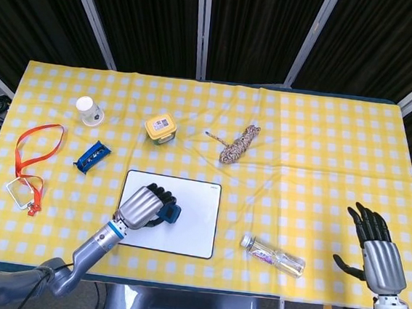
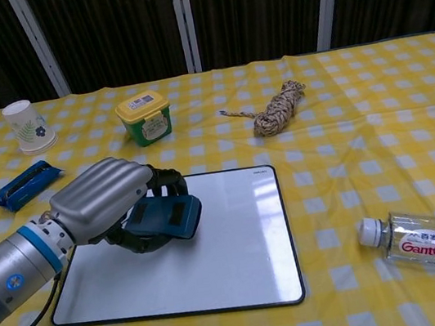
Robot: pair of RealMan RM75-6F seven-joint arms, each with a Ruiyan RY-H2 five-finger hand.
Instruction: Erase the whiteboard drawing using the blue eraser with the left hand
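Note:
My left hand (image 1: 143,205) (image 2: 111,198) grips the blue eraser (image 2: 164,219) (image 1: 170,213) and holds it on the left half of the whiteboard (image 1: 193,226) (image 2: 238,242). The hand and eraser cover the spot where the drawing was; no pen mark shows on the white surface around them. My right hand (image 1: 374,246) hovers open at the table's near right corner, far from the board, and only the head view shows it.
A yellow-lidded tub (image 2: 144,117), a coiled rope (image 2: 279,108), a paper cup (image 2: 27,125) and a blue packet (image 2: 26,184) lie beyond the board. A water bottle (image 2: 429,244) lies at its right. An orange lanyard (image 1: 32,158) is at far left.

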